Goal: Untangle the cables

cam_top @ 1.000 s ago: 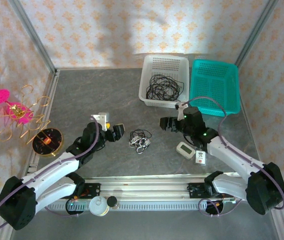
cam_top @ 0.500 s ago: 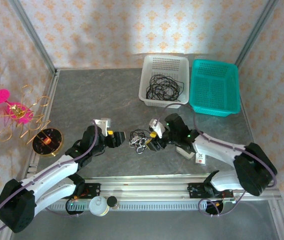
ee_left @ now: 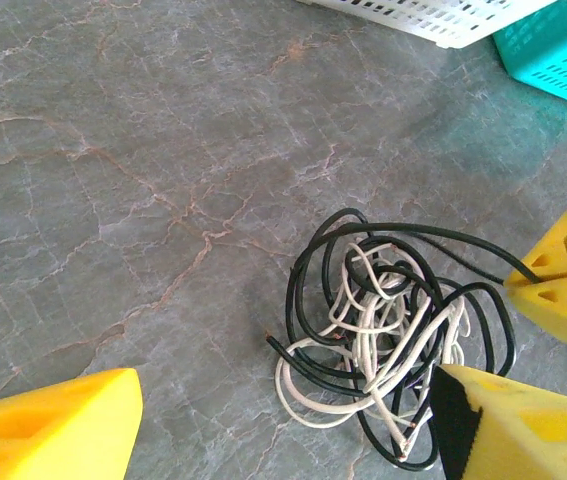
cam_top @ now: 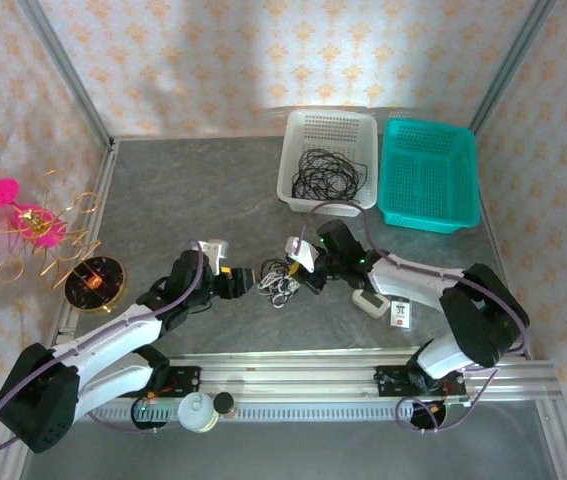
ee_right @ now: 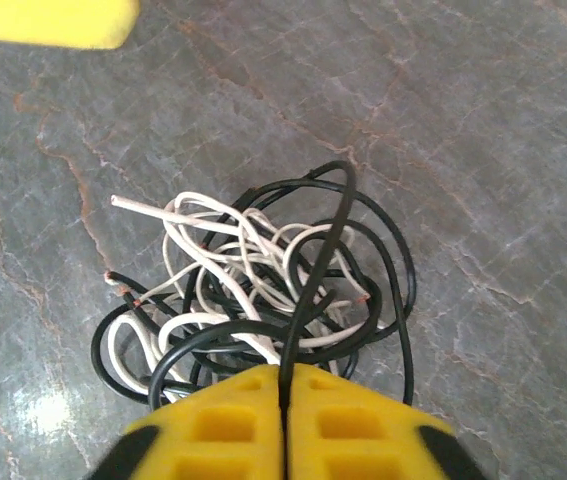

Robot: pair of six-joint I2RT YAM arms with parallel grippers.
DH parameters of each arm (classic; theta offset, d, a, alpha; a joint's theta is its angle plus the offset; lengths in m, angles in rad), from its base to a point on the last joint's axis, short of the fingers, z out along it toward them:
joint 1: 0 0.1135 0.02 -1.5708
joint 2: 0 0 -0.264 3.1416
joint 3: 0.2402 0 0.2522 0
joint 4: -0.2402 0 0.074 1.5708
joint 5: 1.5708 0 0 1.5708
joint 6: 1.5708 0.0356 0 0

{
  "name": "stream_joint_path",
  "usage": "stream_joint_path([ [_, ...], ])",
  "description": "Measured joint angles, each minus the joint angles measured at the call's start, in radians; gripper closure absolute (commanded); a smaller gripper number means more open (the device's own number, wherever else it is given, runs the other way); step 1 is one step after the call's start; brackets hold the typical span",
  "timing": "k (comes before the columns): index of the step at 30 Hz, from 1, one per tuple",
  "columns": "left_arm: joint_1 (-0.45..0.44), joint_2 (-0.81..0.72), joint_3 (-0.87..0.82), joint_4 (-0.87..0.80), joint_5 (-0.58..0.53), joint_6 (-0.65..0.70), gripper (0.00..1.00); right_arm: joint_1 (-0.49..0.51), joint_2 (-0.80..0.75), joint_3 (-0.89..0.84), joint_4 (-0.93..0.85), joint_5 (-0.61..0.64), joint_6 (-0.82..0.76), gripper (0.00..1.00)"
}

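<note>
On the table (cam_top: 183, 190), right gripper (ee_right: 284, 385) clamped on a black cable (ee_right: 307, 288), left gripper (ee_left: 288, 410) wide apart.

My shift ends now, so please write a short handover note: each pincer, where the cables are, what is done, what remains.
Left pincer: open, at the tangle, holding nothing.
Right pincer: shut on one black strand of it.
Cables: black and white tangle on the table between the arms; black coil in the white basket.
Done: one strand gripped.
Left: separate all cords.
</note>
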Motion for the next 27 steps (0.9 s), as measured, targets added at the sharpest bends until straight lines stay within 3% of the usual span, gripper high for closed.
stream_joint_path([
  [4, 0.000, -0.002, 0.000, 0.006, 0.022, 0.015, 0.25, 0.000, -0.091, -0.001, -0.002, 0.018, 0.000, 1.00],
  [8, -0.014, -0.038, 0.008, 0.023, 0.054, 0.052, 0.18, 0.010, -0.193, 0.004, -0.002, 0.021, 0.002, 1.00],
  [12, -0.020, -0.074, 0.042, 0.042, 0.078, 0.094, 0.21, 0.017, -0.249, 0.031, -0.005, 0.000, 0.005, 1.00],
  [23, -0.019, -0.053, 0.128, 0.105, 0.164, 0.258, 0.23, 0.018, -0.263, 0.187, -0.090, -0.063, -0.004, 1.00],
  [27, -0.020, 0.010, 0.106, 0.223, 0.231, 0.270, 0.26, 0.018, -0.263, 0.201, -0.113, -0.077, -0.006, 1.00],
])
